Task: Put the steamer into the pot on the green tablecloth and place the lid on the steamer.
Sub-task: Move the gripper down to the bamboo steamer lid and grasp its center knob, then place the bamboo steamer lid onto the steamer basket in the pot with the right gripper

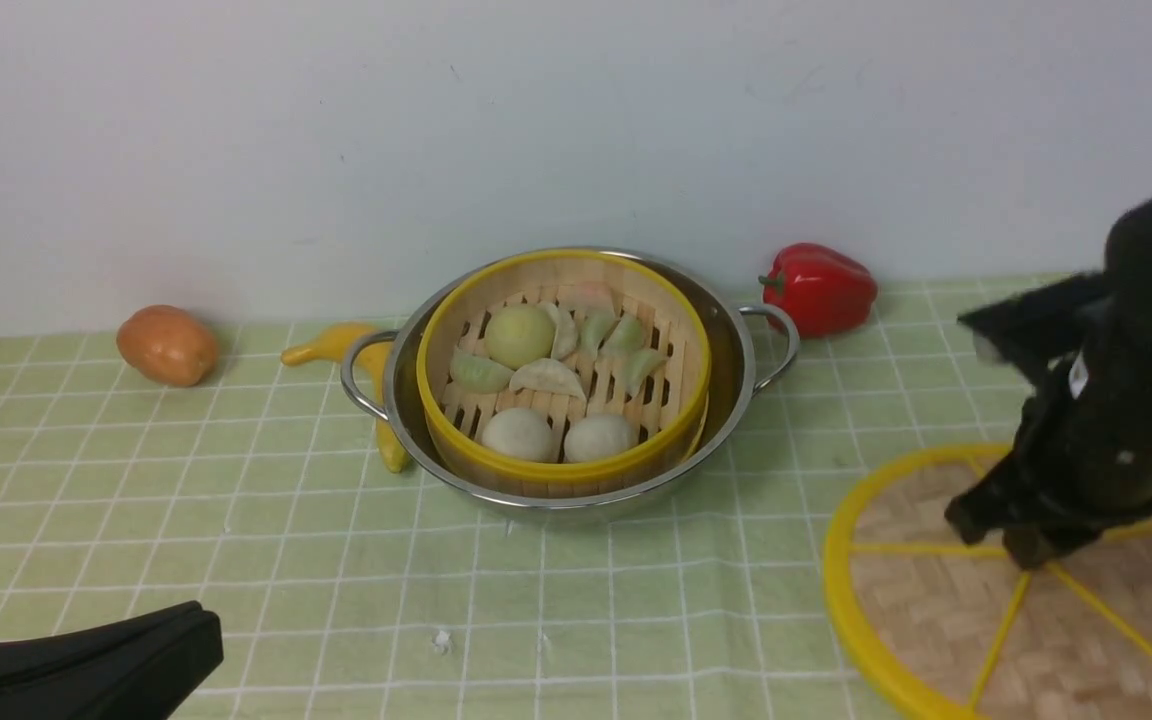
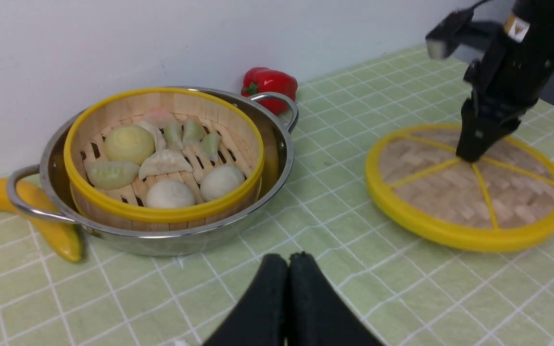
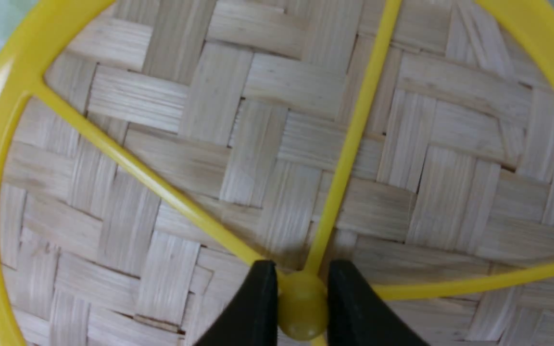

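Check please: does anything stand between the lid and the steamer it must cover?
Nothing visible does. Only green tablecloth lies between the lid and the steamer in the pot; the red pepper sits farther back, aside.

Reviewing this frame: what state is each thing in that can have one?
pot: on the green tablecloth.
steamer: seated in the pot, uncovered.
lid: off the steamer, held above the tablecloth.
right gripper: fingers closed on the lid.
left gripper: shut, empty.
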Controlling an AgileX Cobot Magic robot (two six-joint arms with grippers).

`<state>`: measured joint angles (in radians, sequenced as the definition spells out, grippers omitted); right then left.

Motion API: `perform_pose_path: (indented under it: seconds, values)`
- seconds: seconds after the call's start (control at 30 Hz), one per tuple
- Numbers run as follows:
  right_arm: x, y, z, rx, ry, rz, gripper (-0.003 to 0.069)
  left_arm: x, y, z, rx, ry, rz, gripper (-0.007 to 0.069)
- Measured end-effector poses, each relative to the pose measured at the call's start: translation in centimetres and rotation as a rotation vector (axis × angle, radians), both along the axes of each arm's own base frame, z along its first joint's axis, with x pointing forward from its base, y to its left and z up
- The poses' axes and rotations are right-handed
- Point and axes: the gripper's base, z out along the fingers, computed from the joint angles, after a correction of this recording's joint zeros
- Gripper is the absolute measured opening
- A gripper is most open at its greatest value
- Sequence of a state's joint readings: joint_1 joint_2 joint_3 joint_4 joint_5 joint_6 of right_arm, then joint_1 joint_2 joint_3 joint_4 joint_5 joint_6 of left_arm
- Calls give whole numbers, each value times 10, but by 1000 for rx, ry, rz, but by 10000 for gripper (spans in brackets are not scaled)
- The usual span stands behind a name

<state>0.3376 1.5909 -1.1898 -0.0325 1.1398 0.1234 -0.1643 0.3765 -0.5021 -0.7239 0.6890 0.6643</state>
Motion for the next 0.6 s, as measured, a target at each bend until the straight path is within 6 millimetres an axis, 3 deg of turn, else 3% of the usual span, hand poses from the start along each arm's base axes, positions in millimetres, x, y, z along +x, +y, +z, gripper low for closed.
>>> perform_pose_path:
  seconds: [0.2, 0.27, 0.4, 0.6]
  values:
    - [17, 16, 78, 190, -227, 17, 143, 0, 0, 0, 0, 1, -1, -8]
    - [28, 27, 94, 245, -281, 33, 143, 0, 0, 0, 1, 0, 0, -8]
    - [52, 61, 98, 282, -315, 101, 143, 0, 0, 0, 3, 0, 0, -8]
    - [84, 128, 70, 294, -282, 215, 143, 0, 0, 0, 5, -1, 0, -8]
